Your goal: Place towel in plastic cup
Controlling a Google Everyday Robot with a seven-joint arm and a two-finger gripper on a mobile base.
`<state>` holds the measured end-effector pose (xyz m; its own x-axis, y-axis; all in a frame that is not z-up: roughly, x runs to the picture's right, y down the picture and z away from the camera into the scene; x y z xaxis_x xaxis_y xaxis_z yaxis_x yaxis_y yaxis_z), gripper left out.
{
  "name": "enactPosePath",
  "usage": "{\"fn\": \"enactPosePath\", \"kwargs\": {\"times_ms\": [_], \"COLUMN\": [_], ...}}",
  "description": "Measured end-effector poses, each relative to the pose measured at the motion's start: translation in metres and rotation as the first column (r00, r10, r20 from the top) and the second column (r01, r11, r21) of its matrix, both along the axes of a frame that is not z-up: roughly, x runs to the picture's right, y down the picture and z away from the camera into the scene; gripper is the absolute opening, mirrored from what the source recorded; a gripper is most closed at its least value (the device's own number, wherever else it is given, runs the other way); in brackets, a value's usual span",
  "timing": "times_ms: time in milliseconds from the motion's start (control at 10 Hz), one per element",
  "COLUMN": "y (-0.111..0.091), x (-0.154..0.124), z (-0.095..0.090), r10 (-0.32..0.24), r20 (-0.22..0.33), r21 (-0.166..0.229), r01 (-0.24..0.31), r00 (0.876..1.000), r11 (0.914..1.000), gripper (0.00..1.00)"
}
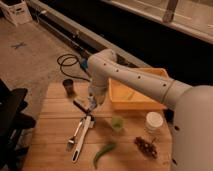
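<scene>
Above table, left of plastic cup (117, 123): gripper (92, 104), jaws closed on towel (95, 102).
Towel axis: unclear, bunched.
Cup: upright, mouth up.

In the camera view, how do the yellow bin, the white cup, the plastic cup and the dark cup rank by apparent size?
1. yellow bin, beside the gripper
2. white cup
3. plastic cup and dark cup: they look alike, so I leave them unranked.
</scene>
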<state>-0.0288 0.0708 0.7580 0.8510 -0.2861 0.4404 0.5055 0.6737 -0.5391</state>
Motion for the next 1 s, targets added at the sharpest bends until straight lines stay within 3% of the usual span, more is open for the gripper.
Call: {"fn": "enactPosePath", "kwargs": {"times_ms": [300,500,800,1000], "y": [0.031,0.054,0.087,0.101], "x": [0.026,0.052,0.091,0.096], "z": [-0.025,-0.041,-0.06,-0.056], "r10": [0.033,0.07,0.134,0.163], "r20": [-0.09,-0.16,-0.267,-0.288], "r21": [-0.065,-0.102,-0.145,-0.167], "r01": [-0.039,-0.087,-0.177,-0.217], "r00": [0.995,0.985,0.954,0.944], "r11": [0.9971,0.991,0.9735,0.9618], "gripper": [0.06,0.06,0.06,0.14]}}
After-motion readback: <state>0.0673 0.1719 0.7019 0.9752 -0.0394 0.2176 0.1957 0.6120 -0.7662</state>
